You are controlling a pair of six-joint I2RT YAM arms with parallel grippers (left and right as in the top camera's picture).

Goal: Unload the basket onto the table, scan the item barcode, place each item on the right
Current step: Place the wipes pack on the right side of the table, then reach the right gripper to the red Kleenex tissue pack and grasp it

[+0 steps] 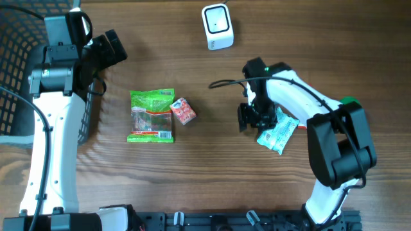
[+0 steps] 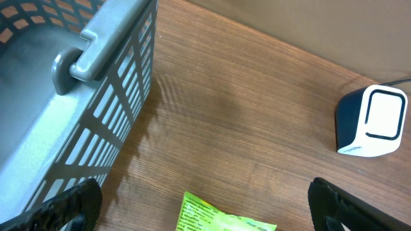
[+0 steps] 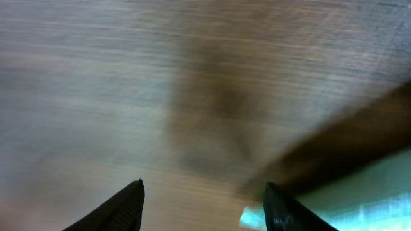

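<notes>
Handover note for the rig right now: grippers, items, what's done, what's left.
Left gripper: open, empty, beside the basket.
Right gripper: open, empty, next to the pale teal packet.
Green snack bag and small red box lie side by side mid-table. Scanner stands at the far edge.
Done: nothing held, nothing at the scanner.
Left: pick an item and show its barcode to the scanner.

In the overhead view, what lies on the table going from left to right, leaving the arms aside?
basket → green snack bag → small red packet → white scanner → pale teal packet
</notes>
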